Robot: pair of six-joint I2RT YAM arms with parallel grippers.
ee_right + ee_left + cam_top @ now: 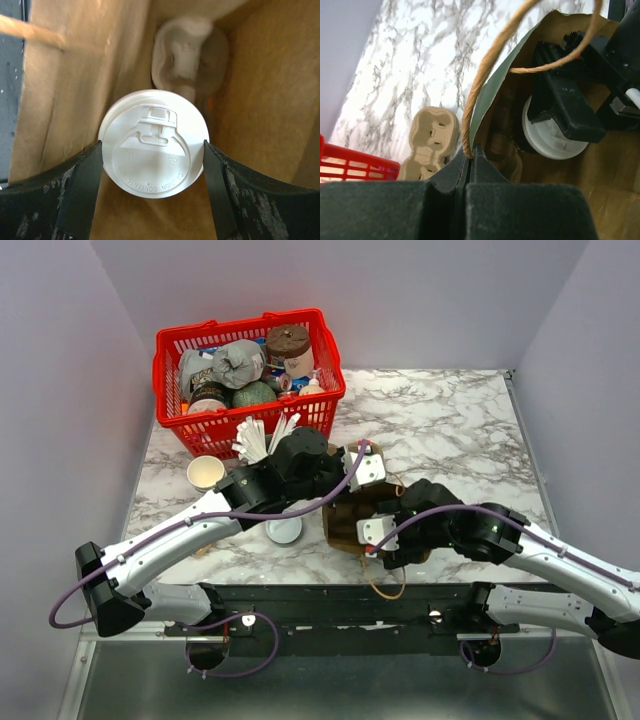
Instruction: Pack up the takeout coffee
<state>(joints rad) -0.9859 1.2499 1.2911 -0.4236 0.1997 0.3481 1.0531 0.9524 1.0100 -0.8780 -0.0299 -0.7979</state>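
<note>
The takeout coffee shows its round white lid from above, low inside the open brown paper bag. My right gripper reaches into the bag, and its two black fingers press on opposite sides of the lid. The left wrist view shows the same lid under the right gripper's black body. My left gripper is shut on the bag's rim where the twine handle meets it, holding the mouth of the bag open. A moulded pulp cup carrier lies in the bag beyond the cup.
A red basket full of packets and tubs stands at the back left. An open paper cup and a white round lid sit by the left arm. Another pulp carrier rests on the marble table.
</note>
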